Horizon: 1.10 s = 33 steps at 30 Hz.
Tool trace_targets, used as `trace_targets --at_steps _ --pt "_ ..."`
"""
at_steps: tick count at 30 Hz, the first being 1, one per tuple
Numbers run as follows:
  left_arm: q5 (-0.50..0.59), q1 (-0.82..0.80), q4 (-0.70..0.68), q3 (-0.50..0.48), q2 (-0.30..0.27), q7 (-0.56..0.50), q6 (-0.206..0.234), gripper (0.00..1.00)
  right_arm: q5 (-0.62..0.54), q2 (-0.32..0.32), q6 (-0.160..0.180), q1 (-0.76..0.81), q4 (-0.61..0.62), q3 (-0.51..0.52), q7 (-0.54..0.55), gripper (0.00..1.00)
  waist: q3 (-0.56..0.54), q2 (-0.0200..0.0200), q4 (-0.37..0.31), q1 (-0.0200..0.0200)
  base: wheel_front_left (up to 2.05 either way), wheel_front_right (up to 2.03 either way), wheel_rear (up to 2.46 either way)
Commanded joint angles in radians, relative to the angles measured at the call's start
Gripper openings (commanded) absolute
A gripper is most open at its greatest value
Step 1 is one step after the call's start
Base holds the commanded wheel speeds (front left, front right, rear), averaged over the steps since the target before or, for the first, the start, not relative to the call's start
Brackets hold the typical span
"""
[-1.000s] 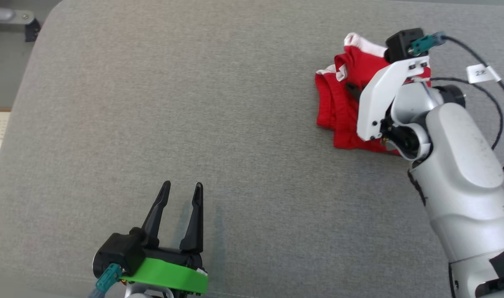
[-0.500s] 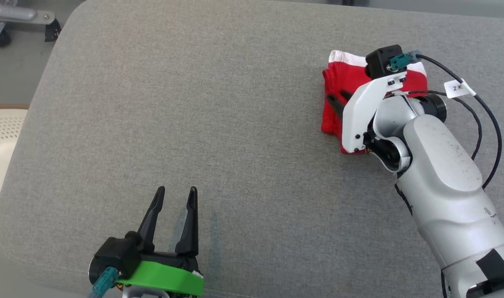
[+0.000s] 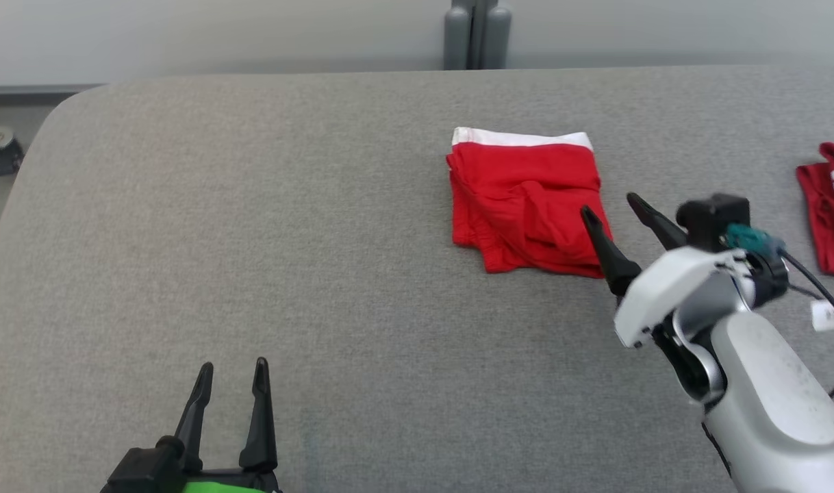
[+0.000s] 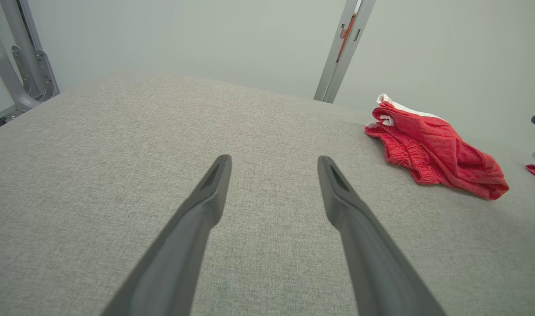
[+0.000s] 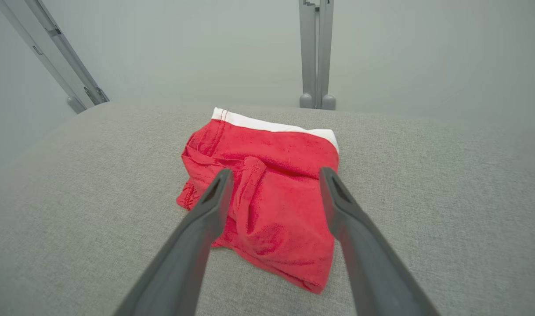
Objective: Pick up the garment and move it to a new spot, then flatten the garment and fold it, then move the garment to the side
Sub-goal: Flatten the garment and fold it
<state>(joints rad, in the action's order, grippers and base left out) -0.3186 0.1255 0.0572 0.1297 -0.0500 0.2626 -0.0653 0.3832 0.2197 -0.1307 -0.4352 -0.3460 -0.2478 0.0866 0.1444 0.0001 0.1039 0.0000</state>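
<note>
Pulling right gripper [image 3: 609,204] back off the folded garment [image 3: 523,198], spread wide, empty (left gripper [image 3: 233,363] idling open too); next likely pinching all layers, sliding sideways low.

— What's at the far side?
— A plain pale wall [image 3: 184,34], with a grey double post [image 3: 476,34] before it.
— And nearer?
— A grey fabric-covered surface [image 3: 253,205], its far left corner rounded, evenly lit.
</note>
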Motion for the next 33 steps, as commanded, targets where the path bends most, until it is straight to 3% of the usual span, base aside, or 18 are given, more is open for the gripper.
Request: trace_targets --at_steps 1,8,13,14,15,16,25,33 --pt "0.001 0.029 -0.009 -0.011 -0.001 0.002 0.005 1.0 -0.015 0.005 0.0 0.048 0.012 0.022 -0.05 1.0 -0.087 -0.0001 -0.095 0.0 0.0 0.0 0.0" --pt "0.014 0.09 -0.039 -0.052 -0.002 0.002 0.017 1.0 -0.124 0.04 0.001 0.239 -0.02 0.13 -0.271 1.0 -0.125 -0.0001 -0.139 0.0 0.0 0.0 0.0" --pt "0.015 0.105 -0.047 -0.059 -0.002 0.002 0.024 1.0 -0.146 0.019 0.001 0.273 -0.068 0.181 -0.319 1.0 -0.127 -0.0001 -0.132 0.0 0.0 0.0 0.0" --pt "0.019 0.102 -0.05 -0.059 -0.002 0.002 0.023 1.0 -0.147 0.013 0.001 0.258 -0.071 0.185 -0.323 0.87 -0.122 -0.0001 -0.127 0.0 0.0 0.0 0.0" --pt "0.021 0.098 -0.053 -0.06 -0.002 0.002 0.02 1.0 -0.141 0.009 0.001 0.243 -0.074 0.185 -0.323 0.49 -0.116 -0.0001 -0.122 0.0 0.0 0.0 0.0" --pt "0.022 0.092 -0.055 -0.058 -0.002 0.002 0.016 1.0 -0.139 0.006 0.001 0.221 -0.075 0.178 -0.324 0.0 -0.108 -0.0001 -0.115 0.0 0.0 0.0 0.0" --pt "0.04 -0.008 -0.056 -0.025 -0.002 0.002 -0.013 1.0 -0.193 -0.017 0.001 -0.052 -0.171 0.125 -0.247 0.0 0.03 -0.0001 -0.006 0.0 0.0 0.0 0.0" --pt "0.013 -0.085 -0.044 0.022 -0.001 0.002 -0.013 1.0 -0.306 -0.074 0.001 -0.244 -0.428 0.085 -0.238 0.0 0.128 -0.0001 0.098 0.0 0.0 0.0 0.0"
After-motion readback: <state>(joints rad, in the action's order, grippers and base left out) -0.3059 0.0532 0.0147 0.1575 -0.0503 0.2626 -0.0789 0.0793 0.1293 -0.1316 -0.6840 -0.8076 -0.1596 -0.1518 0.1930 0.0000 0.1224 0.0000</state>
